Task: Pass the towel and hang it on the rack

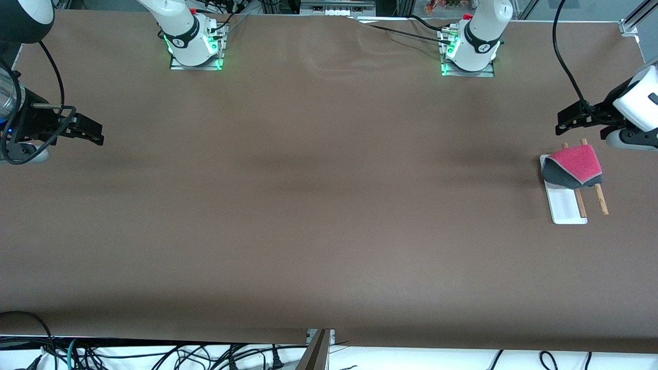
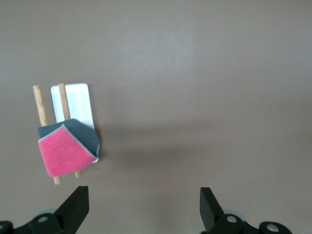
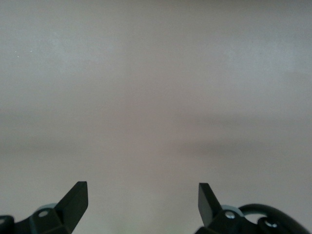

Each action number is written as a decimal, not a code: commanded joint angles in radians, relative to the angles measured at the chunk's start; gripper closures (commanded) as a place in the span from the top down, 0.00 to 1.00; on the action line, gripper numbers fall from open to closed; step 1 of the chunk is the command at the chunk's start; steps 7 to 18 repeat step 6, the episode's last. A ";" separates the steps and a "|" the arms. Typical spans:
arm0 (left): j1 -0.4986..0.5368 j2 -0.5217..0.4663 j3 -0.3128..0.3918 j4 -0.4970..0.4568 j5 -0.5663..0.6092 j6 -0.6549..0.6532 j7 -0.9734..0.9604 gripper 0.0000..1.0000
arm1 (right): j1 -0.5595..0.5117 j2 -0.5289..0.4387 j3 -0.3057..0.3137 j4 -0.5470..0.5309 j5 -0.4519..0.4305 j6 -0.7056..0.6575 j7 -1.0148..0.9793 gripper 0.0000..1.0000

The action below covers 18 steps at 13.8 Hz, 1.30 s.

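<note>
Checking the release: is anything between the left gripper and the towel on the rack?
Nothing: in the left wrist view, only bare table separates the open left gripper from the towel draped over the rack.

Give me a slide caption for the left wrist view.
Open left gripper over the bare table, with the towel draped pink side up across the rack rods.

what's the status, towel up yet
Left gripper open, empty, over table by rack. Right gripper open, waiting at its end. Towel draped on rods.
</note>
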 commanded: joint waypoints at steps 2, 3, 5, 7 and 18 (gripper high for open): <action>0.024 -0.026 -0.017 -0.037 0.018 0.025 -0.003 1.00 | -0.003 0.005 0.000 0.015 0.015 -0.004 -0.010 1.00; 0.024 -0.026 -0.018 -0.037 0.018 0.024 -0.003 1.00 | -0.003 0.005 0.000 0.015 0.015 0.000 -0.010 1.00; 0.024 -0.024 -0.019 -0.037 0.018 0.025 -0.001 1.00 | -0.003 0.005 0.000 0.015 0.017 -0.005 -0.010 1.00; 0.024 -0.024 -0.019 -0.037 0.018 0.025 -0.001 1.00 | -0.001 0.005 0.002 0.015 0.015 -0.005 -0.010 1.00; 0.024 -0.024 -0.019 -0.037 0.018 0.025 -0.001 1.00 | -0.001 0.005 0.002 0.015 0.015 -0.005 -0.010 1.00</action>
